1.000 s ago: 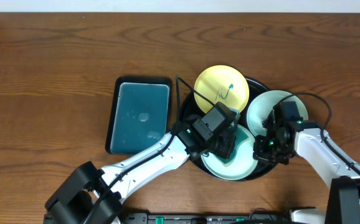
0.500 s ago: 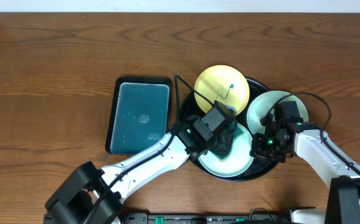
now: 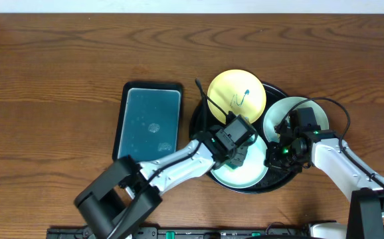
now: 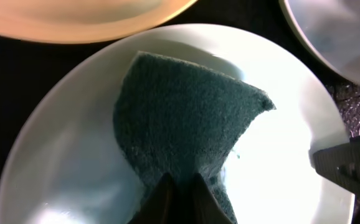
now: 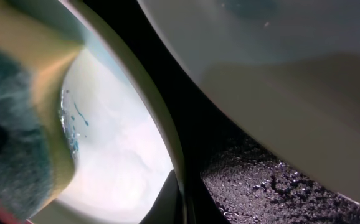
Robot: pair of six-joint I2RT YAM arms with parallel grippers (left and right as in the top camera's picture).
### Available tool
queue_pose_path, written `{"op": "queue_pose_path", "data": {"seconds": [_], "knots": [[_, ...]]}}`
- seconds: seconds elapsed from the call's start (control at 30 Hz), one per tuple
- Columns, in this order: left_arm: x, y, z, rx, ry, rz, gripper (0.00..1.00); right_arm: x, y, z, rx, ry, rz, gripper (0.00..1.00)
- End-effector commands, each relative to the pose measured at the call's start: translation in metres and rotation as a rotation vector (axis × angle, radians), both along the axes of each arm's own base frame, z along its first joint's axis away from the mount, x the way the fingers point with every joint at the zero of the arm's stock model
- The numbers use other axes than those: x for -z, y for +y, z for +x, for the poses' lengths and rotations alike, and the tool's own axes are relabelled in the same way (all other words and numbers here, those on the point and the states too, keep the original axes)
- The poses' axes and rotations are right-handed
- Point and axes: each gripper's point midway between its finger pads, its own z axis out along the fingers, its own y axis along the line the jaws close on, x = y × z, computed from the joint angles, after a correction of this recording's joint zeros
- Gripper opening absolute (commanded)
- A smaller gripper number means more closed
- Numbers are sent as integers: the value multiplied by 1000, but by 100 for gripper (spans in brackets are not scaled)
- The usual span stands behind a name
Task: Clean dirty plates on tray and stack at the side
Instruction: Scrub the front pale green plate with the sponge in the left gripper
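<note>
Plate (image 4: 279, 155) lies beneath left pincer (image 4: 181, 186) and sponge (image 4: 180, 112)

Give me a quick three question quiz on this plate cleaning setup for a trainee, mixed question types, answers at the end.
1. True or false: the left gripper holds a sponge on a mint plate.
2. Multiple choice: counting the yellow plate, how many plates lie on the black tray? A. two B. three C. four
3. Fill in: the teal rectangular tray sits on the robot's ___ side of the black tray.

Key: 1 true; 2 B; 3 left.
</note>
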Motion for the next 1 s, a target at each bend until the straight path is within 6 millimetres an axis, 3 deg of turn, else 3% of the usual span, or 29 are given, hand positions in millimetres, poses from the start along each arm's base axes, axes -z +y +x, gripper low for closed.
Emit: {"op": "queue_pose_path", "data": {"seconds": [0.0,0.23,0.57,0.97], "knots": [[12,0,5,-17,-11,35,8,1,8,-6,-12,25,24,1],[27,-2,-14,23,23,82,8,1,8,-7,-12,26,23,1],[19,-35,-61,165,91,10,7,2,7,-7,-11,27,17,1],[18,-37,-76,199,138,-1,8,2,7,-7,-11,27,16,1]]}}
